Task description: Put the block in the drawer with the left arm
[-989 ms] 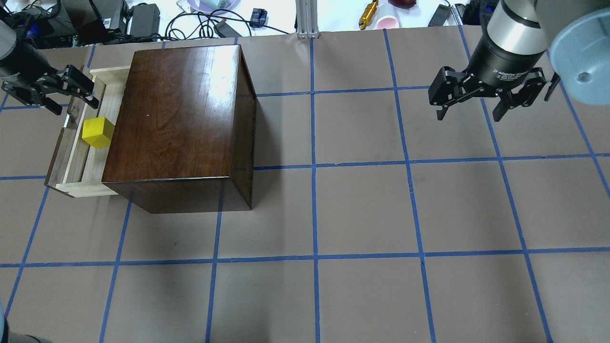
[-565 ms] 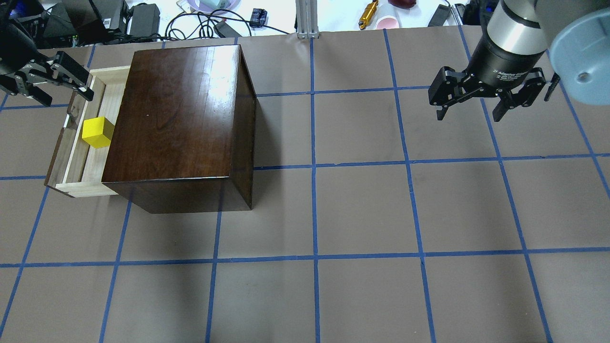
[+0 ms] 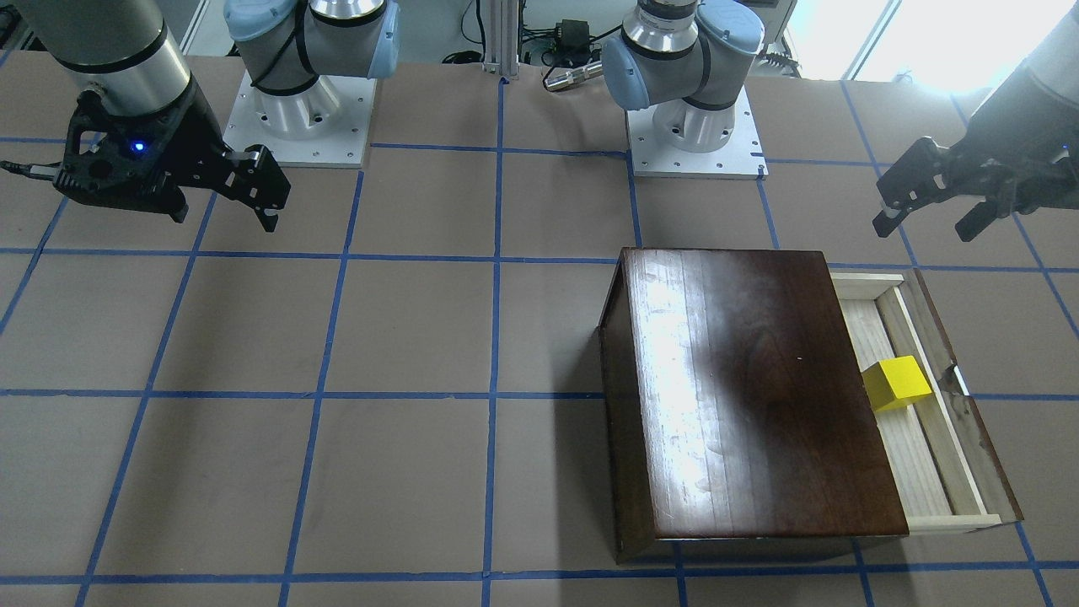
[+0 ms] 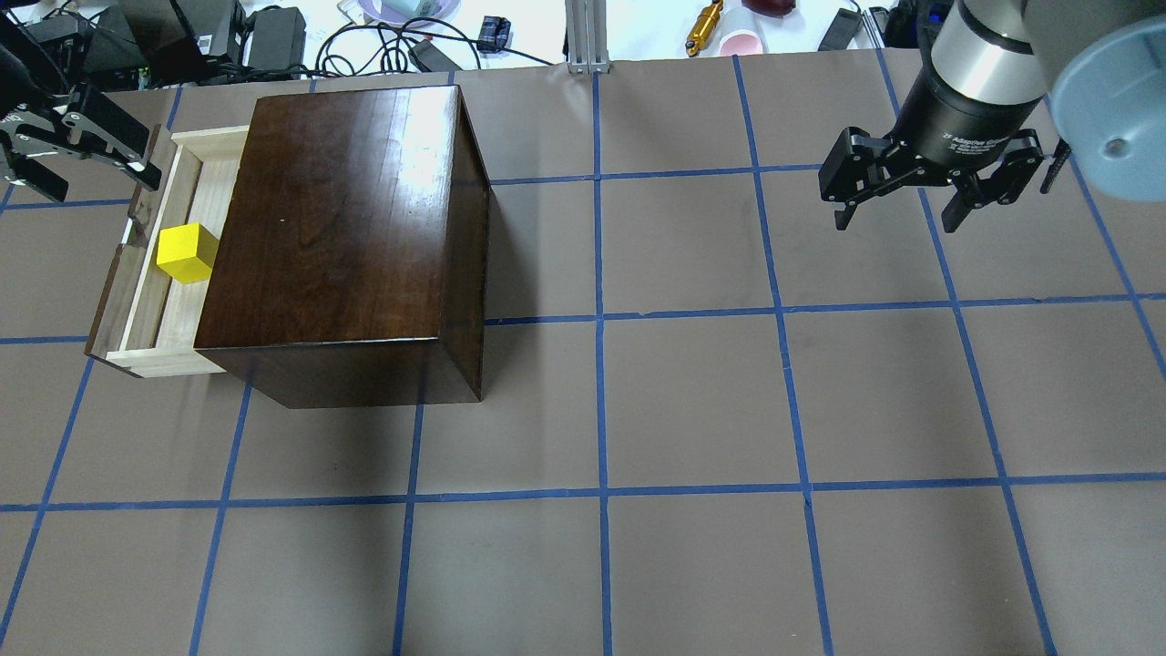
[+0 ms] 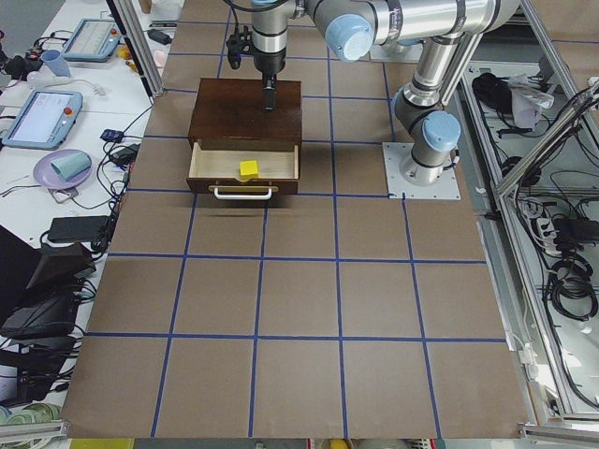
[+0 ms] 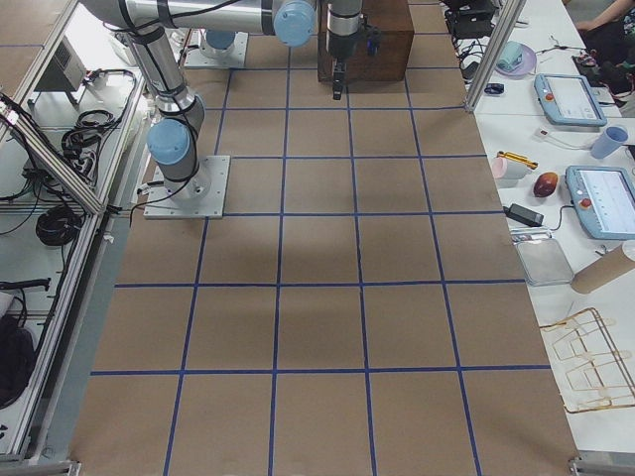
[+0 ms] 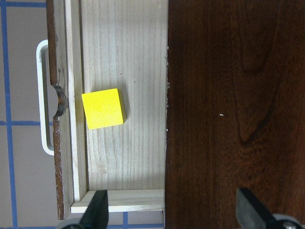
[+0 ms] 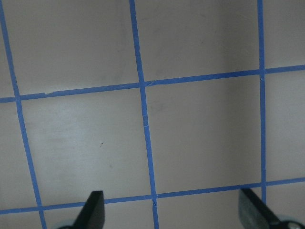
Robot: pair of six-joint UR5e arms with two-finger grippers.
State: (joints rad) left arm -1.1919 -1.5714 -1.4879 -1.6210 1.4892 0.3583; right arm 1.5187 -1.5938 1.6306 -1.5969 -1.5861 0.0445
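Observation:
The yellow block (image 4: pixel 187 253) (image 3: pixel 898 384) (image 7: pixel 103 108) (image 5: pixel 249 169) lies on the pale floor of the pulled-out drawer (image 4: pixel 137 292) (image 3: pixel 915 459) (image 7: pixel 128 57), close to its dark front panel. The drawer slides out of the glossy dark-brown cabinet (image 4: pixel 346 210) (image 3: pixel 750 388). My left gripper (image 4: pixel 102 189) (image 3: pixel 923 232) (image 7: pixel 172 210) hangs open and empty above the drawer's far end, apart from the block. Far across the table, my right gripper (image 4: pixel 897 223) (image 3: pixel 223 221) (image 8: pixel 172 210) is open over bare brown paper.
Cables, power bricks and small items (image 4: pixel 273 36) crowd the bench beyond the table's far edge, beside an aluminium post (image 4: pixel 588 36). The two arm bases (image 3: pixel 295 110) (image 3: pixel 695 126) stand at the robot's side. Blue tape lines grid the table.
My open left gripper has risen higher over the drawer and cabinet. The block stays put in the drawer. The right arm has not moved.

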